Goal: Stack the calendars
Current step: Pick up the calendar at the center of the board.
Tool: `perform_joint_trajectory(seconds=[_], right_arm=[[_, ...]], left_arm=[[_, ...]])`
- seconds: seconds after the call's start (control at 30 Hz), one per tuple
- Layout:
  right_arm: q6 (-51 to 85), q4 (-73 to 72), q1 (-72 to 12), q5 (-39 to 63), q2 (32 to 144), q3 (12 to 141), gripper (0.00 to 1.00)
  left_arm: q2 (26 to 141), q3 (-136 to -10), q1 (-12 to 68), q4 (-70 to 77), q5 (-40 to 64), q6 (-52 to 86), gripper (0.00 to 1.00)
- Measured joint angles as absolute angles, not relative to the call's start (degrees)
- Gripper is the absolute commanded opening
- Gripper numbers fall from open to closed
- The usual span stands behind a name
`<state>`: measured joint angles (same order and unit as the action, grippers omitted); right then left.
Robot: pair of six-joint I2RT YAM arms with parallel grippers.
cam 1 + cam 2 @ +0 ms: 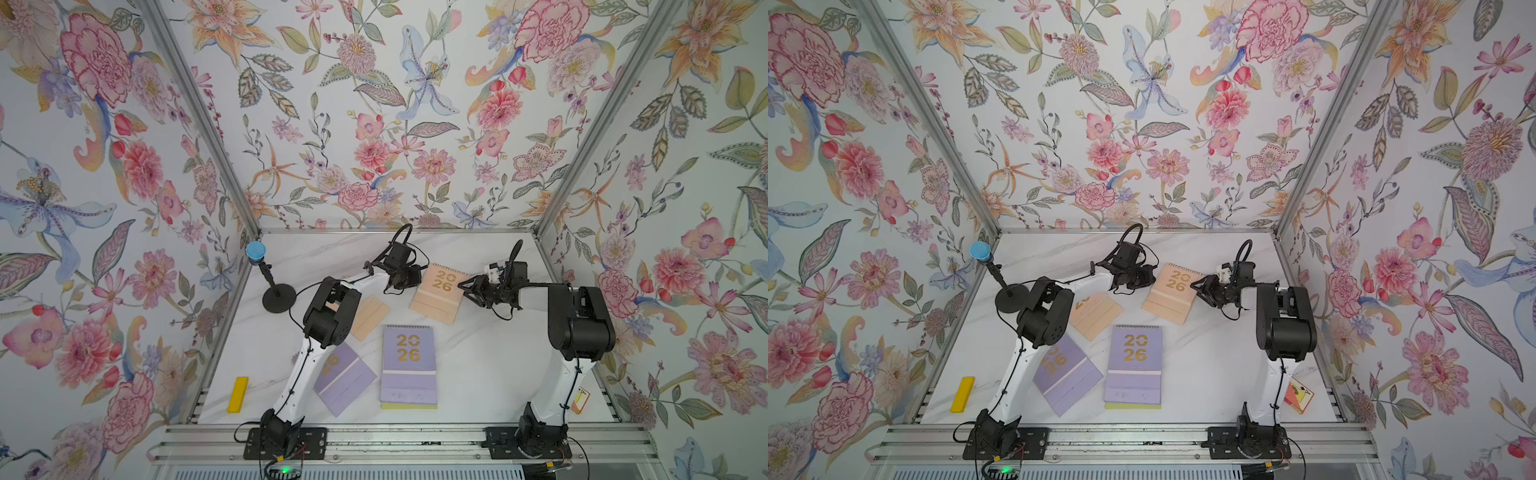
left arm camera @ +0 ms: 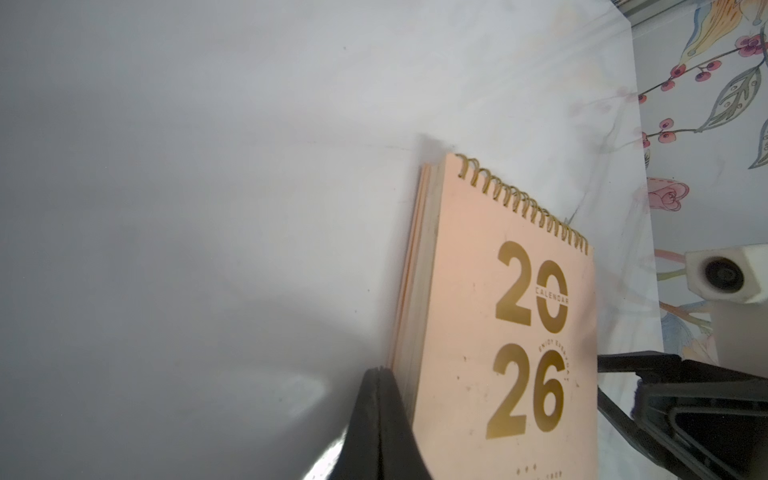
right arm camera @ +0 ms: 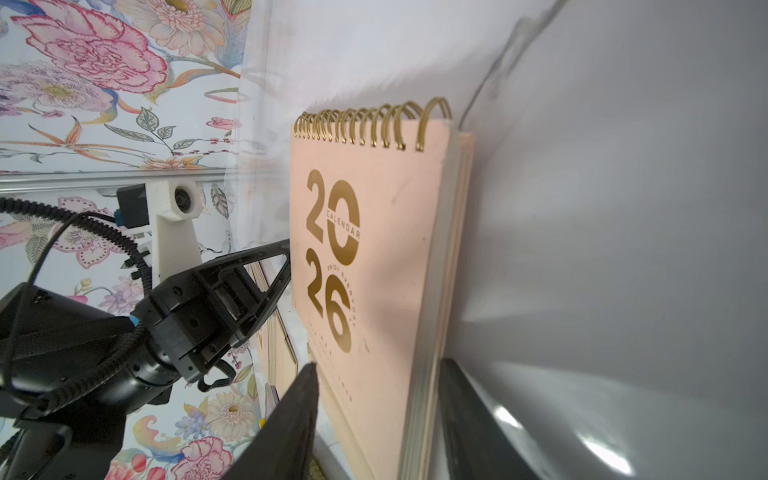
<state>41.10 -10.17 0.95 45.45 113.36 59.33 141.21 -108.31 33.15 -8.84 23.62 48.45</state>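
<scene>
Peach calendar [image 3: 395, 232] edge sits between my right gripper [image 1: 463, 292] jaws; cannot tell if clamped. Left gripper [image 2: 376, 374] closed, empty, touching opposite edge. Likely light, stiff, slick: pinch thick side edge.

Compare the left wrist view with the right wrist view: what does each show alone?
Only left wrist: the right arm's white camera housing. Only right wrist: the left arm's white camera mount, and the right gripper with a finger on each side of the peach 2026 calendar. Both: that calendar, the shut left gripper against its edge, the marble table.
</scene>
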Motion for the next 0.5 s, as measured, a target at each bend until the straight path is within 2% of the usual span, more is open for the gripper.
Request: perform_joint_trajectory(seconds=[0.43, 0.5], right_arm=[[47.2, -20.7, -0.1, 49.3, 112.6, 57.3, 0.34], [48.3, -22.4, -0.4, 50.0, 112.6, 57.2, 0.30]], left_arm=[[141.0, -107.9, 33.1, -8.7, 24.8, 48.5, 0.00], [141.0, -107.8, 33.1, -8.7, 25.2, 48.6, 0.00]])
